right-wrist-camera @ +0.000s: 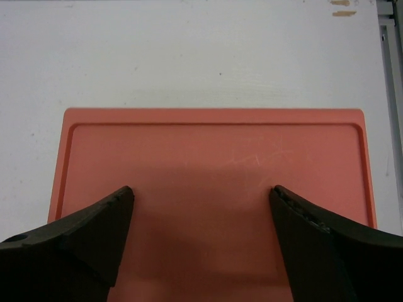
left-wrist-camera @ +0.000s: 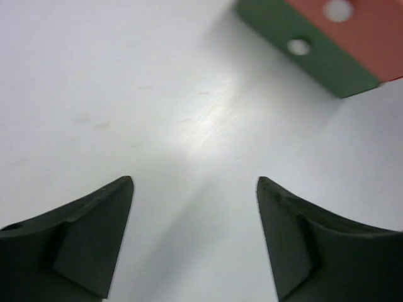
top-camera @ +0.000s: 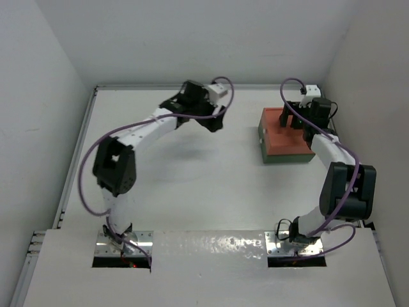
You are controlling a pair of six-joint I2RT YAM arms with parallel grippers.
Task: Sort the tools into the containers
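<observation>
**Trays Stacked, No Tools in View**

Found no tools in any of the three views: none on the top tray, none on the surface (top-camera: 192, 179), none in either gripper. Could not see inside the lower tray. Could not tell whether the sorting was done or not visibly started, or whether any tools lay outside the views.

Saw the orange-red tray (top-camera: 287, 131) sitting on top of the dark green tray (top-camera: 284, 157), the pair stacked toward the far right of the surface. Made out only a flat orange-red face with a shallow rim line from the right wrist view, with no middle divider showing and nothing resting on it. Glimpsed two round knobs on the stacked side walls from the left wrist view.

Noted the right gripper (right-wrist-camera: 201, 189) hovering directly over the orange-red tray, jaws spread well apart, holding nothing. Noted the left gripper (left-wrist-camera: 194, 182) over the surface, left of the stack and apart from it, jaws likewise wide and empty.

Could not tell what was left to do: perhaps only drawing the arms back, with the two trays staying stacked.
</observation>
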